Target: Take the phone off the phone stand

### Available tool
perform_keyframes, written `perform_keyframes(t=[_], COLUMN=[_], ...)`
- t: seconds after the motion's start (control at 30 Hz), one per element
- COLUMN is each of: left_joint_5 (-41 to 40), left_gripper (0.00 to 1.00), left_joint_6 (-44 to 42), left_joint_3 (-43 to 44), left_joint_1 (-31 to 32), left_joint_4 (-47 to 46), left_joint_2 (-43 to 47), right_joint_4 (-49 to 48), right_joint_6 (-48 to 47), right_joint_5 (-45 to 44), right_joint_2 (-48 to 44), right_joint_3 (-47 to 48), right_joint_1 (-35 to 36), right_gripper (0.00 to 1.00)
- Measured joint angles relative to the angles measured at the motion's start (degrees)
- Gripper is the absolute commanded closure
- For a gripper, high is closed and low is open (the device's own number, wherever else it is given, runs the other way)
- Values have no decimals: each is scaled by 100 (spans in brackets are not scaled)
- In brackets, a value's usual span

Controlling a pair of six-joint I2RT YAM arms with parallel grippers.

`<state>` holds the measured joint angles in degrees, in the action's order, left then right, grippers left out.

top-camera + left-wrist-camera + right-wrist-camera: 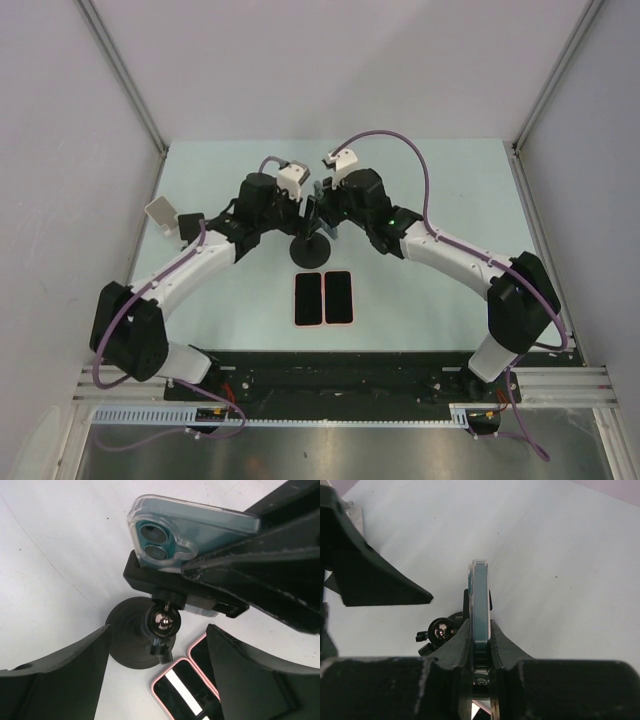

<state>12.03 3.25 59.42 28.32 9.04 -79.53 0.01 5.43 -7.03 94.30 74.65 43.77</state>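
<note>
**A:** Where is the phone?

**B:** The phone [210, 522] sits on edge in the cradle [142, 577] of the phone stand [312, 250], mid-table. The right gripper [480, 632] is clamped on it, one finger flat against each face, and the cradle has it too.

**A:** And the other arm?

**B:** The left gripper [159, 635] is spread wide and holds nothing. Its fingers stand either side of the ball joint [164, 620] and the round base [125, 645], touching neither as far as I can tell.

**A:** What could go wrong?

**B:** As I judge it, the stand is unheld. If the right arm lifts while the cradle grips, the whole stand may rise with the phone, or tip and fall. The clear case looks smooth, so an angled pull could let it slide through the fingers. A twist might just swivel the ball joint instead of freeing the phone.

**A:** Anything in the way?

**B:** A pink-cased phone [309, 297] and its twin [339, 297] lie flat, side by side, just in front of the base on the arms' side. A toppled stand or a dropped phone would likely land on them. The two wrists crowd together over the stand, so the left fingers have little room to close without brushing the right ones. A white object [160, 213] sits near the left edge of the table [440, 180], well apart, and is no obstacle.
</note>
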Motion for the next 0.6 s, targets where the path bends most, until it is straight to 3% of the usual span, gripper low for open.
perform_keyframes(t=[0.17,0.27,0.37,0.6], left_joint_5=[-31,-63,-59,-17], left_gripper=[46,67,80,100], left_joint_6=[-164,-208,-249,-291], left_joint_3=[59,48,28,-146], left_joint_1=[22,22,42,44], left_joint_4=[-42,-122,-199,-562], left_joint_2=[-435,-605,-640,-619], right_joint_4=[-638,-1073,-1602,-3088], right_joint_6=[-22,-17,0,136], right_joint_5=[162,264,330,566], right_joint_2=[-26,-98,-142,-282], right_joint_3=[-348,-634,-944,-1856], right_joint_1=[0,-9,-31,-173], right_gripper=[100,100,100,100])
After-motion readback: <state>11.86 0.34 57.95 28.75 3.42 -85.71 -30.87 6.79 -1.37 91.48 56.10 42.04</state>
